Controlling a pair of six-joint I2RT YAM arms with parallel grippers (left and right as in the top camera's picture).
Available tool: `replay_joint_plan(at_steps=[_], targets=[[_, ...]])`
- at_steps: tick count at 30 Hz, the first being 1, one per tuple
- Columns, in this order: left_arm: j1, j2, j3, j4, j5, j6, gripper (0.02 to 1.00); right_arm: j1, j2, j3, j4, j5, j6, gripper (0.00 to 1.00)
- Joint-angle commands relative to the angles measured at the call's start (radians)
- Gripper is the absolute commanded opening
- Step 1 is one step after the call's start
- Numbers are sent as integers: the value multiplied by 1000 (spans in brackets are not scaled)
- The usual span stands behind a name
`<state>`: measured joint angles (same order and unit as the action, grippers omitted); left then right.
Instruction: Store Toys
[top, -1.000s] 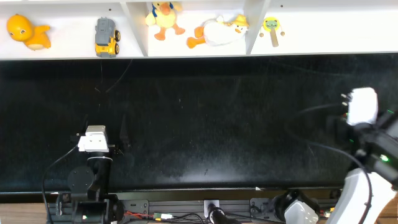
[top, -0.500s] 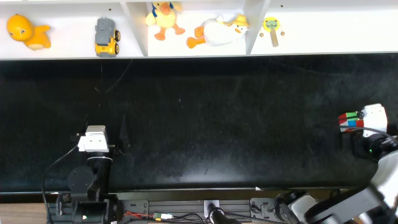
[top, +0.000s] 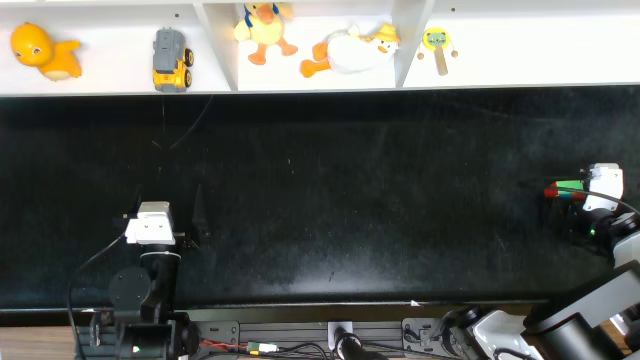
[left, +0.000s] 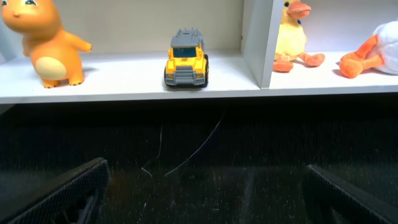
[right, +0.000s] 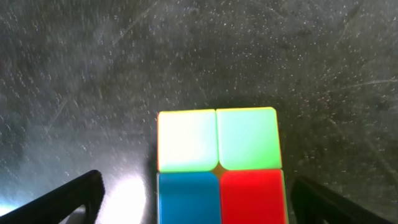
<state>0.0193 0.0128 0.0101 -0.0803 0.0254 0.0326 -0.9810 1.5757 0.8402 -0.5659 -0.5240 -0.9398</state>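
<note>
Right wrist view: the right tool (right: 196, 182), fingers apart, straddles a coloured cube (right: 217, 149) at the bench (right: 81, 56)'s right end. At the near left, the left tool (left: 206, 167) also gapes, facing the far shelf (left: 124, 87).

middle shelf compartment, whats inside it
Two plush toys: a yellow duck sitting up, and a white duck with orange feet lying on its side beside it. Anything behind or beneath their bodies is covered and cannot be seen.

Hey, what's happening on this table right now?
The right gripper hangs open over a coloured cube on the black table, jaws either side, not touching it. The left gripper sits open too, facing the white shelf where a yellow truck, an orange figure and a plush duck already sit.
</note>
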Motion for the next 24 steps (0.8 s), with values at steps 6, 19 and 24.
replay_joint_plan(at_steps=[6, 19, 24], targets=[[-4, -10, -2, -4, -4, -7, 996, 1, 8, -5, 56, -52, 77, 781], [-4, -10, -2, -4, -5, -7, 998, 7, 4, -5, 53, -3, 108, 557], [-4, -10, -2, -4, -4, -7, 998, 63, -53, 2, 55, 0, 148, 549]])
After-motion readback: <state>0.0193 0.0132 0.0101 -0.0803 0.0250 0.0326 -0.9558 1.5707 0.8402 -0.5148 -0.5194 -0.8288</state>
